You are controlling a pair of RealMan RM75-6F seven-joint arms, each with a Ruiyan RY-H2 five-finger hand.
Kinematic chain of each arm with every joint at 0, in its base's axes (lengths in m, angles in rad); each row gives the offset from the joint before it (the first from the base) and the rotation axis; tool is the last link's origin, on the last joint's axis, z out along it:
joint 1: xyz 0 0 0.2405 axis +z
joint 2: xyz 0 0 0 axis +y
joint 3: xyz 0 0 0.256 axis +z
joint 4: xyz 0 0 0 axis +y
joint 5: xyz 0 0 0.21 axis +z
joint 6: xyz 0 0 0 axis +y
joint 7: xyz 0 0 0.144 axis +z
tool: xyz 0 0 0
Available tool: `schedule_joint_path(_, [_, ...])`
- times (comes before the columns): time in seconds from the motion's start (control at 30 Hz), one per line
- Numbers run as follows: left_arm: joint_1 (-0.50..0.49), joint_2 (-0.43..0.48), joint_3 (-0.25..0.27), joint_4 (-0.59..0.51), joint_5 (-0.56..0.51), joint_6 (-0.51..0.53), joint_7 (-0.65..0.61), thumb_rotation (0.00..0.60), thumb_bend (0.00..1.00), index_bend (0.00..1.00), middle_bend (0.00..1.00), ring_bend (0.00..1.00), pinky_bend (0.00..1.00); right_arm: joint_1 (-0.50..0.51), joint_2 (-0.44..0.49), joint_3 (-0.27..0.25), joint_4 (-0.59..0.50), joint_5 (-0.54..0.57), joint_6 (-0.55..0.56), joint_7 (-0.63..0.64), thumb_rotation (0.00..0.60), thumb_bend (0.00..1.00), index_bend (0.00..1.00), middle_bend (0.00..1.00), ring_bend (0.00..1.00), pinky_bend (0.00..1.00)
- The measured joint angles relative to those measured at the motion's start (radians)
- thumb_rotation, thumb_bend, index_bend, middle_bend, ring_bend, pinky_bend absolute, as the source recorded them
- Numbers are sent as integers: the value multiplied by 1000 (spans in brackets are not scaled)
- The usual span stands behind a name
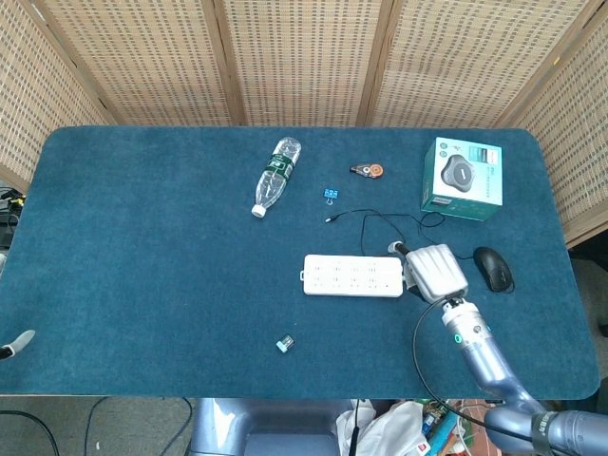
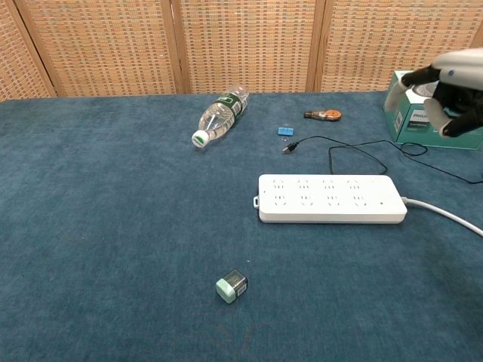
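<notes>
Nearest, my left hand (image 1: 16, 343) is showing only a tip at the table edge, and I cannot tell its state; the power strip (image 2: 329, 198) is lying with its visible sockets vacant; my right hand (image 2: 451, 90) is pinching the white plug (image 1: 400, 251) aloft, clear of the strip; I am judging the unplugging done; the next move is calling for a gentle set-down beside the black cable (image 2: 355, 151); farthest, the box (image 2: 413, 124) is reading PHILIPS.

right hand (image 2: 453, 87) cut off by chest view's right edge, covers part of the Philips box (image 2: 423, 121); can't tell if it holds the plug. left hand: only a grey tip at head view's left edge (image 1: 17, 342). white cord (image 2: 445, 215) runs off frame. binder clip (image 1: 330, 194) too small to resolve
</notes>
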Motion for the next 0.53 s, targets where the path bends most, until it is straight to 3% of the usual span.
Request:
schedule_joint_path(0.03, [0,-1,1,2,1,0,0,600,0,0,0,0,0,-25,8,-5,-1,-50,35,41,600,109,166,433,442,574])
schedule_joint_path(0.07, [1,-3,2,6,2,0,2,600,0,0,0,0,0,-46,14,-12,0,-88,61,74,600,13,101,244,232,408])
schedule_joint_path(0.1, [2,-7,4,13,4,0,4,600,0,0,0,0,0,-70,22,-21,3,-124,87,109,600,0,48,103,82,268])
schedule_joint_path(0.13, [2,-11,6,19,5,-1,5,600,0,0,0,0,0,-106,31,-38,11,-172,125,156,600,0,24,48,28,189])
schedule_joint_path(0.2, [4,-22,8,30,8,1,6,600,0,0,0,0,0,-170,42,-71,34,-233,189,216,600,0,0,0,0,56])
schedule_joint_path(0.27, [4,-31,9,38,10,3,5,600,0,0,0,0,0,-240,48,-106,74,-290,265,258,600,0,0,0,0,17])
schedule_joint_path(0.43, [3,-39,11,51,12,-1,1,600,0,0,0,0,0,-371,34,-156,194,-377,395,312,600,0,0,0,0,0])
schedule_joint_path(0.53, [2,-40,13,53,14,-4,3,600,0,0,0,0,0,-406,16,-160,231,-391,416,324,600,0,0,0,0,0])
